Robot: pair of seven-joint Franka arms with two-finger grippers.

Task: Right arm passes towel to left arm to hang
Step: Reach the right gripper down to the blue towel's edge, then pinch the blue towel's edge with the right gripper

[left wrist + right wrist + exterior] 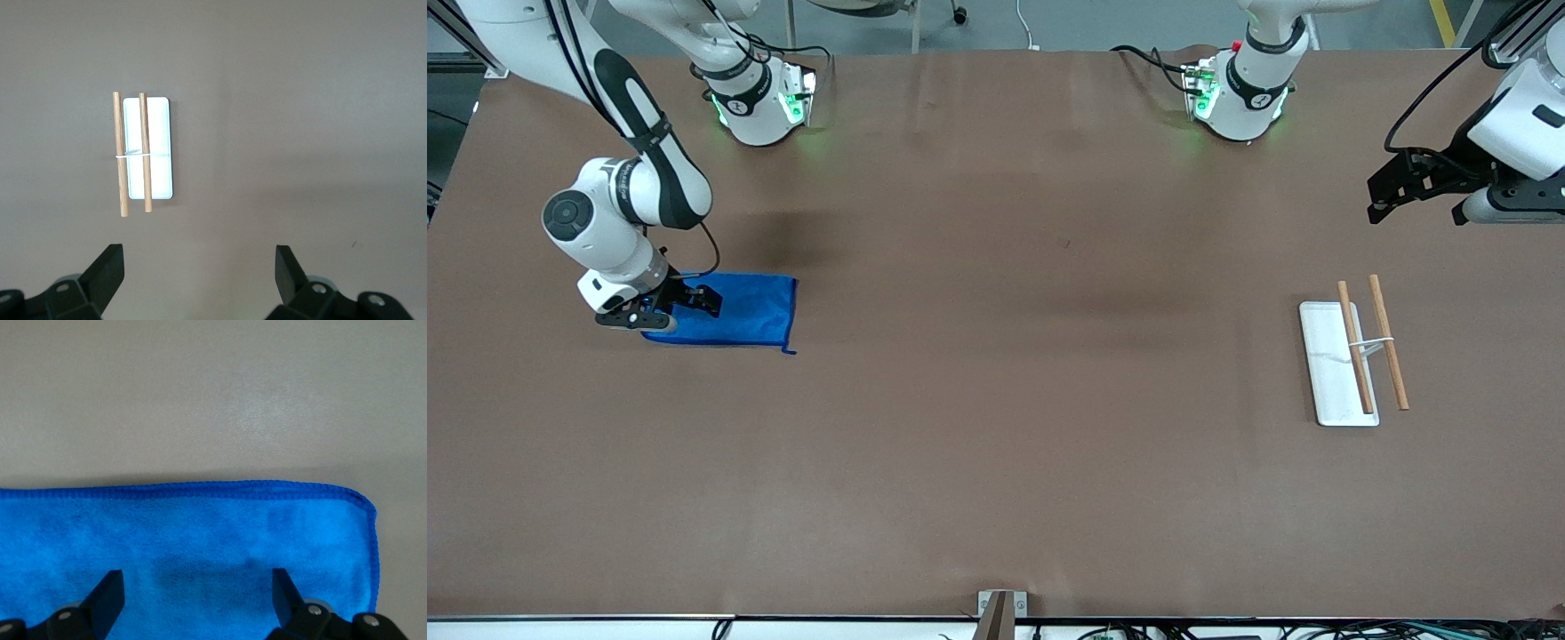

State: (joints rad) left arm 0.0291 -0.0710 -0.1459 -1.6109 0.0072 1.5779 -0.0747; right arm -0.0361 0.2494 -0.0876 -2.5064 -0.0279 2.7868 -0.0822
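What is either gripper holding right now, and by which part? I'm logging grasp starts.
Nothing is held. The right gripper is open over the towel; the left gripper waits open above the table.

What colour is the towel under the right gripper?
Bright blue, with a matching stitched hem; the towel shows best in the right wrist view.

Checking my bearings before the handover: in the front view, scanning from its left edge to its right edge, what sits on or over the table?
right gripper over the towel → white tray → wooden rods → left gripper, fingers open, waiting.
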